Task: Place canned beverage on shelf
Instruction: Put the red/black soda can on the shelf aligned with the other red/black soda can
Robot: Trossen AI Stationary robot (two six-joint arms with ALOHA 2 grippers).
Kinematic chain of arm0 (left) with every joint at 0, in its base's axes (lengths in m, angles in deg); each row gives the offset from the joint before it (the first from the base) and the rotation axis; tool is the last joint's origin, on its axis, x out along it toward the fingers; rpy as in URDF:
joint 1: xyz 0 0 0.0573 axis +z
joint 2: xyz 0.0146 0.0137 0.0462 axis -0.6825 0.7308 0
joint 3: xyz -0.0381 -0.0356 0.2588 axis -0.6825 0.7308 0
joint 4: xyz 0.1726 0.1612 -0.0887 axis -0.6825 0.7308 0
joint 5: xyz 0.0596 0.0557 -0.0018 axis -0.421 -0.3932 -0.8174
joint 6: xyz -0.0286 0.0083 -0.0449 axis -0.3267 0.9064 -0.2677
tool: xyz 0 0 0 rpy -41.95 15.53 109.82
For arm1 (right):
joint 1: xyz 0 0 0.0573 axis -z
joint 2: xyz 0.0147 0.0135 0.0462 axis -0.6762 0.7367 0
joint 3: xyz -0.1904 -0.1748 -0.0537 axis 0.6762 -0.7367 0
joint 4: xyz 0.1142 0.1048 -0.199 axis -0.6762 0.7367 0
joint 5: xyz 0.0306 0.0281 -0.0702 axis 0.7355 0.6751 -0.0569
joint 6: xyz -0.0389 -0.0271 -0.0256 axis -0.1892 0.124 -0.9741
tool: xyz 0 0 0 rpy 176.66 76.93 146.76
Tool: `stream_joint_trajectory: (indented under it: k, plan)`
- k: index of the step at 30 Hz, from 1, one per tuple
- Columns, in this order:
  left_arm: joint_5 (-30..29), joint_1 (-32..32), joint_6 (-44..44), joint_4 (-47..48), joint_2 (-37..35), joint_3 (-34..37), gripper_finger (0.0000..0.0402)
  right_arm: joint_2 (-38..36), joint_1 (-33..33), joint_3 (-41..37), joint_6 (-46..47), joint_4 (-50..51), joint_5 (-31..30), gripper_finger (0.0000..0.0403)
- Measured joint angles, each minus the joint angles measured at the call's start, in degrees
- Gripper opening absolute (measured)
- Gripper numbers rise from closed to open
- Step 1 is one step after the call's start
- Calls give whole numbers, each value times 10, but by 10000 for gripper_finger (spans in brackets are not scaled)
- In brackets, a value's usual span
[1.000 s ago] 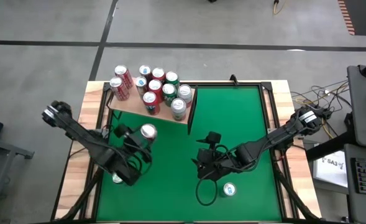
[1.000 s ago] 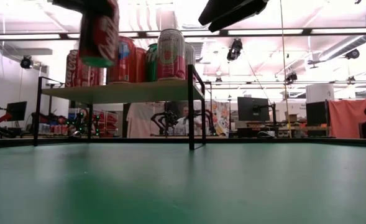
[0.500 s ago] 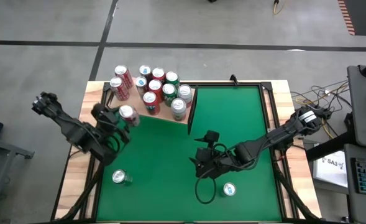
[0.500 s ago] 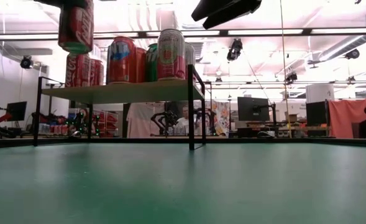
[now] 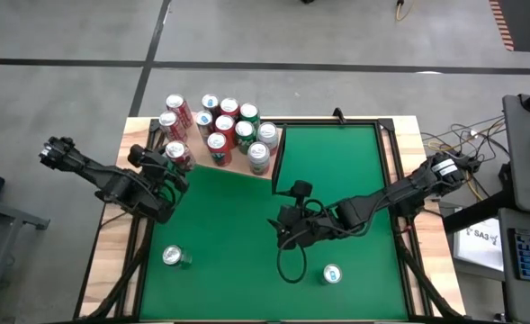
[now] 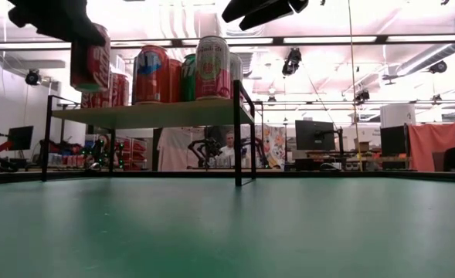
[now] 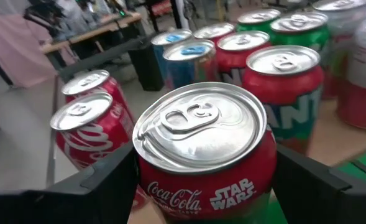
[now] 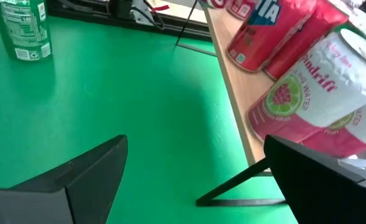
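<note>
Nine or so cans (image 5: 229, 128) already stand on the shelf (image 5: 193, 155), packed toward its far half w/ the near-left corner of the board bare. Left gripper (image 5: 170, 162) has its jaws clamped on a red Coca-Cola can (image 7: 206, 155), held upright above that near-left corner; in the left wrist view the can sits betw. the two dark fingers (image 7: 307, 177), w/ the shelved cans just beyond it. Low view shows the held can's base at about the height of the others' bases, maybe a touch above the board, so I can't tell if it's touching down yet. Judgement: this can is near the end of its placing — what's left is to lower it the last bit, let go, and back the arm away w/o bumping the neighbours just beside it. Two more cans lie on the green table (image 5: 336, 162): a silver-topped can (image 5: 172, 256) near the front-left and a blue-labelled can (image 5: 332, 274) near the front-right, so the job overall isn't finished. Right gripper (image 5: 281, 232) hovers over mid-table, close to the shelf's near-right corner, jaws spread wide and holding nothing; its wrist view looks across the green felt at the shelf's edge and a pink sparkling-water can (image 8: 322, 99) on it.
</note>
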Motion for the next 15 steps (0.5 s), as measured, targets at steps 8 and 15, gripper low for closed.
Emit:
stream_joint_trajectory:
  k: [8,15]
  plan:
    - [-34,26,-3,-14,3,20,292,0,14,9,-17,-4,0,368]
    - [-8,69,-3,-23,9,22,292,-1,26,9,-21,-3,0,368]
